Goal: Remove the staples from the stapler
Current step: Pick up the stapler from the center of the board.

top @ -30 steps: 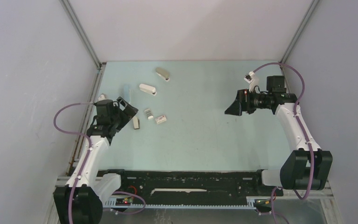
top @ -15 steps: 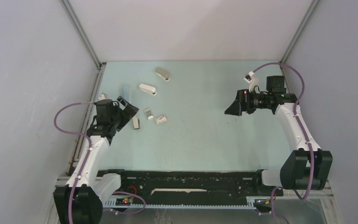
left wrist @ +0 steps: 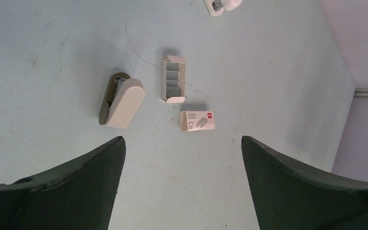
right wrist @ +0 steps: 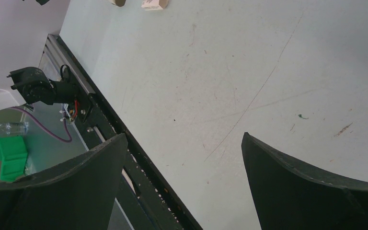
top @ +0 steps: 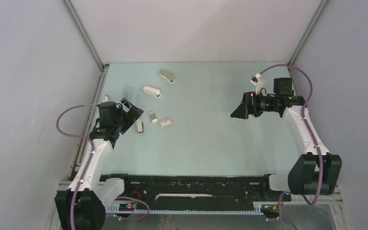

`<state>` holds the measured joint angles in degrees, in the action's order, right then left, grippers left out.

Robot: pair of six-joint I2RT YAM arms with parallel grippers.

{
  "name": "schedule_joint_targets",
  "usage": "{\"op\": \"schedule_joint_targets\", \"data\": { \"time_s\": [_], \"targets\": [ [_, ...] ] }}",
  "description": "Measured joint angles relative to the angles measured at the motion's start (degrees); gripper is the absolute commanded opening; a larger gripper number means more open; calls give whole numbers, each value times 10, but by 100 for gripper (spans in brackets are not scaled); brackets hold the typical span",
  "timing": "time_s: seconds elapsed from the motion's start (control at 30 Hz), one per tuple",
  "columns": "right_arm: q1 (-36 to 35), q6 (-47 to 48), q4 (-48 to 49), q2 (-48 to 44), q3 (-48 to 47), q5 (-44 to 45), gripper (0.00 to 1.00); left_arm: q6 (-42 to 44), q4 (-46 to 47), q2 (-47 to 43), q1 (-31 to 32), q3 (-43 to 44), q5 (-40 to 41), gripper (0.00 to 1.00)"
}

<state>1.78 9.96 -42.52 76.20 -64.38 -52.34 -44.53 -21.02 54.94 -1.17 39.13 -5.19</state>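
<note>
A small beige stapler (left wrist: 122, 101) lies on its side on the pale blue table (left wrist: 268, 86), a bit of grey metal showing at its far end; from above, this stapler (top: 139, 126) is just right of my left gripper (top: 132, 111). The staples themselves are hidden. My left gripper (left wrist: 182, 139) hovers open over bare table, short of the stapler, with nothing between its fingers. My right gripper (top: 237, 111) hangs high over the table's right half, pointing left. In its wrist view the right gripper (right wrist: 184, 136) is open and empty.
An open white box with grey compartments (left wrist: 173, 79) and a small printed white box (left wrist: 197, 120) lie just beyond the stapler. Two more staplers (top: 152, 91) (top: 167, 75) and a blue object (top: 130, 93) sit farther back. A black rail (right wrist: 124, 143) runs along the near edge.
</note>
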Motion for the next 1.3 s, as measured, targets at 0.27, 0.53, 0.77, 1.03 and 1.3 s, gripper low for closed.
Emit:
{"op": "schedule_joint_targets", "data": {
  "time_s": [0.27,0.53,0.77,1.03,1.3],
  "targets": [
    [-1,0,0,0,0,0,100,1,8,31,0,5,-5,93],
    [-1,0,0,1,0,2,100,33,-23,117,2,77,-3,90],
    [-1,0,0,2,0,2,100,109,-74,146,28,117,47,83],
    [-1,0,3,8,0,2,100,211,-94,221,35,141,69,66],
    [-1,0,4,8,0,2,100,254,-122,322,69,203,101,64]
  ]
}}
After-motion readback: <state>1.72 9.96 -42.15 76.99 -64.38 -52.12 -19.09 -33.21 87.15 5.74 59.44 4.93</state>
